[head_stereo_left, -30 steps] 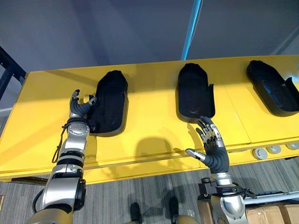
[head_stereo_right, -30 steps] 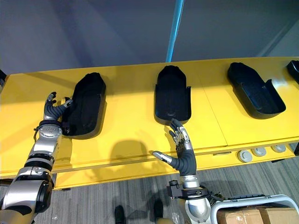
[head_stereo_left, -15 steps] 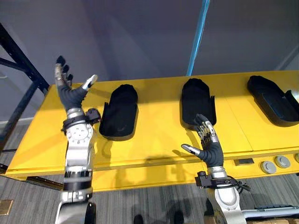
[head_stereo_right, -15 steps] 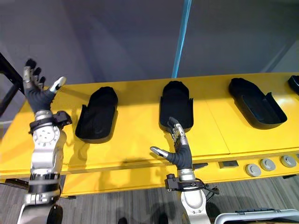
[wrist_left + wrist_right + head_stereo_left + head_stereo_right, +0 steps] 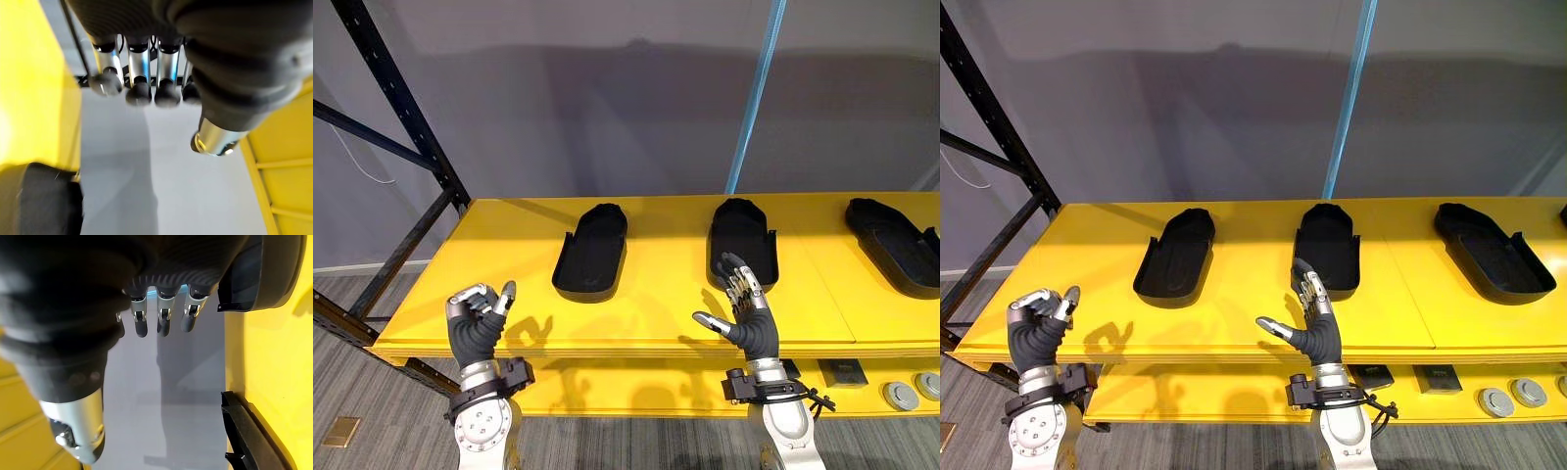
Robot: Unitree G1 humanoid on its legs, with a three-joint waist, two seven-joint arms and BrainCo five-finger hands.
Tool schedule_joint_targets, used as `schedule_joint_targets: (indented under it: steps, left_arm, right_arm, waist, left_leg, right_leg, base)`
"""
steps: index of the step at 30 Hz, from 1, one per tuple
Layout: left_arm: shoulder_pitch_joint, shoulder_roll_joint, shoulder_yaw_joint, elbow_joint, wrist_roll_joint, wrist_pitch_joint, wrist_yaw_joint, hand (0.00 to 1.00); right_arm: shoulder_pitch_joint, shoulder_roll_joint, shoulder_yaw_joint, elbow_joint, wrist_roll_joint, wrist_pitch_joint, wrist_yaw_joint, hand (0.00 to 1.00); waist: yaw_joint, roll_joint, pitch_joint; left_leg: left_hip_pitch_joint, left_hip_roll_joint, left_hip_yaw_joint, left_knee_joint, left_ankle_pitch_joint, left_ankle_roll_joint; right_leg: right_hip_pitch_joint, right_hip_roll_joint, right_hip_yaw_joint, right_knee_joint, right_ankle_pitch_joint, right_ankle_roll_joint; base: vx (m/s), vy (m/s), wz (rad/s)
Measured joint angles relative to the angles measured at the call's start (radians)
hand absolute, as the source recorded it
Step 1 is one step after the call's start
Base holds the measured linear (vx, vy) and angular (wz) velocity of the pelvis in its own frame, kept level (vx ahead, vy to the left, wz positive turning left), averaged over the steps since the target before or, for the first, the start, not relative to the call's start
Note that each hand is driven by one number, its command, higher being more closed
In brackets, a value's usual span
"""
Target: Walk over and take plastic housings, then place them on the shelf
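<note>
Four black plastic housings, shallow shoe-shaped shells (image 5: pixel 592 253) (image 5: pixel 742 240) (image 5: pixel 891 243), lie apart in a row on the yellow shelf (image 5: pixel 646 313). The left robot hand (image 5: pixel 478 323) is curled and empty by the front left corner. The right robot hand (image 5: pixel 744 313) is spread wide at the front edge.

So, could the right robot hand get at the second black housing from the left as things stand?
Probably yes: the right robot hand is open, close before the second housing, and nothing stands between them on the yellow shelf.
</note>
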Motion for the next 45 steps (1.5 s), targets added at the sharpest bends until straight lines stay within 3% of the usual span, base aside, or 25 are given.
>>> schedule_joint_targets:
  steps: [5,15,21,45]
  left_arm:
    - [0.003,0.003,-0.02,0.087,-0.051,0.0,-0.079,1.0]
    - [-0.109,0.034,-0.08,0.239,-0.139,0.0,-0.118,1.0]
    - [-0.192,0.057,-0.104,0.323,-0.151,0.001,-0.112,1.0]
    - [-0.375,0.063,-0.112,0.52,-0.158,0.002,-0.034,1.0]
  right_arm:
    - [0.0,-0.001,-0.008,0.002,0.002,0.0,0.005,0.0]
    - [-0.003,-0.003,-0.005,0.005,0.001,0.0,0.01,0.0]
    - [-0.005,-0.004,-0.005,0.006,0.001,0.0,0.004,0.0]
    - [0.004,-0.009,0.043,0.006,0.004,0.0,0.01,0.0]
  waist:
    - [-0.003,-0.002,-0.003]
    - [-0.006,-0.015,0.0]
    - [-0.031,-0.034,0.015]
    - [-0.031,-0.034,0.043]
  left_leg:
    - [-0.016,0.0,0.0,0.0,0.0,0.0]
    - [-0.063,0.004,0.035,0.004,-0.001,-0.001]
    - [-0.076,0.01,0.067,0.004,-0.005,-0.007]
    - [-0.072,0.02,0.11,0.004,-0.015,-0.018]
  right_leg:
    - [-0.015,-0.001,-0.001,0.001,0.005,-0.007]
    - [-0.093,0.002,0.033,0.015,0.009,-0.008]
    - [-0.122,0.009,0.065,0.015,0.015,-0.009]
    - [-0.139,0.022,0.108,0.015,0.019,-0.012]
  base:
    - [0.02,0.004,0.0]
    - [0.01,0.013,-0.1]
    - [0.01,0.004,-0.18]
    - [0.01,0.002,-0.05]
